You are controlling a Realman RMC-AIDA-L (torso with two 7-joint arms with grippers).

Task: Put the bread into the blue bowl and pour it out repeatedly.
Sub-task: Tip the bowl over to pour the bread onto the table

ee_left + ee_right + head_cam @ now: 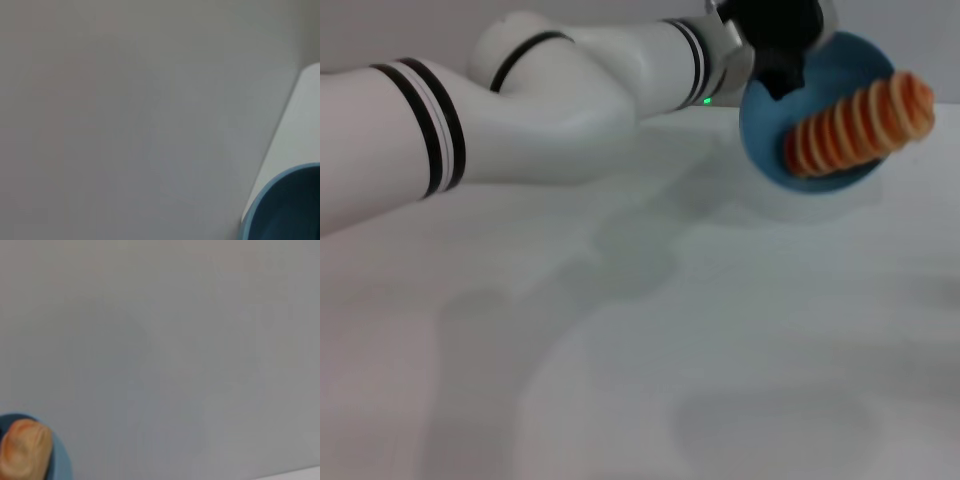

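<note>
One pour was judged under way: the blue bowl (pixel 820 130), gripped at its rim by the left gripper (pixel 782 68), was tipped above the desk (pixel 720 350), the bread (pixel 860 122) sticking out.

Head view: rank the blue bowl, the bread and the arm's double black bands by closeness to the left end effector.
1. Blue bowl, tilted, its rim under the left end effector.
2. Bread, inside the bowl, sticking out past its rim on the far side.
3. Double black bands, far back along the left arm.
</note>
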